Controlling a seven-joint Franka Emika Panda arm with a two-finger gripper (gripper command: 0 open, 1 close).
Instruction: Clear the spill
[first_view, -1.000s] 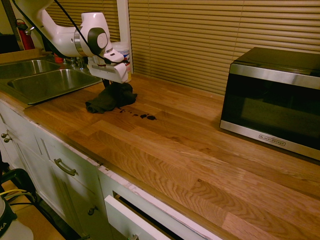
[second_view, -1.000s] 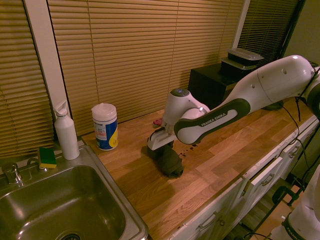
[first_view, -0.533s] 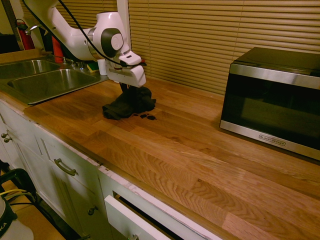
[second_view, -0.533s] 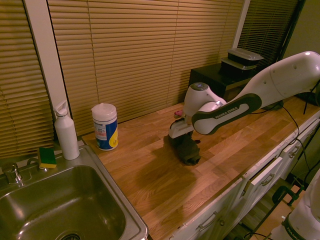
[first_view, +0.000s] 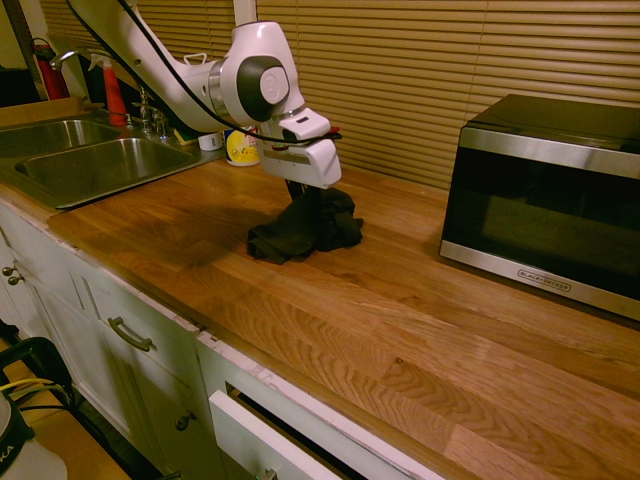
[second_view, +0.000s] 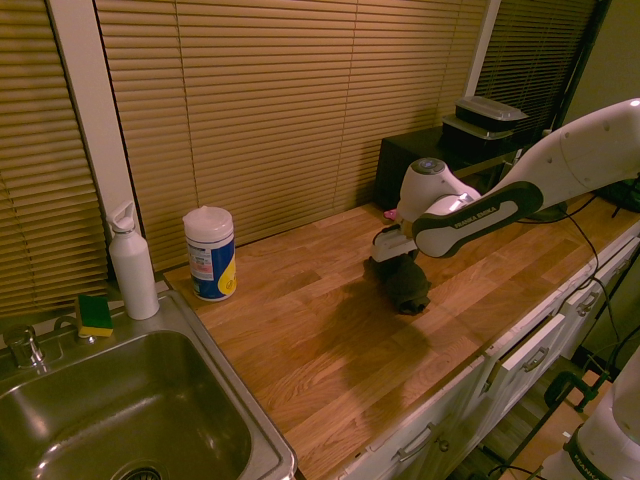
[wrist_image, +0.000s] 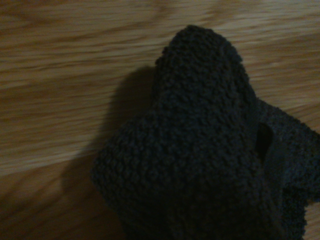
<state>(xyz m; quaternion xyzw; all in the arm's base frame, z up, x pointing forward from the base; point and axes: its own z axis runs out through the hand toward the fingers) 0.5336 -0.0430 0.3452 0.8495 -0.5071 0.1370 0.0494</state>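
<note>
My gripper (first_view: 303, 192) hangs over the middle of the wooden countertop (first_view: 400, 300), shut on the top of a dark grey-black cloth (first_view: 300, 230). The cloth's lower folds drag on the wood. In the second exterior view the gripper (second_view: 398, 257) and the bunched cloth (second_view: 408, 285) sit in front of the microwave side of the counter. The wrist view is filled by the knobbly dark cloth (wrist_image: 200, 150) on wood. The spill does not show in any view; the cloth lies over the spot where the droplets were.
A microwave (first_view: 545, 195) stands at the right of the counter. A steel sink (first_view: 90, 160) lies at the left end, with a wipes canister (second_view: 210, 252), a white bottle (second_view: 132, 262) and a sponge (second_view: 95, 314) near it. Window blinds (first_view: 400, 70) back the counter.
The gripper has dragged the cloth along the counter away from the sink, toward the microwave, passing over the dark droplets. The droplets no longer show.
</note>
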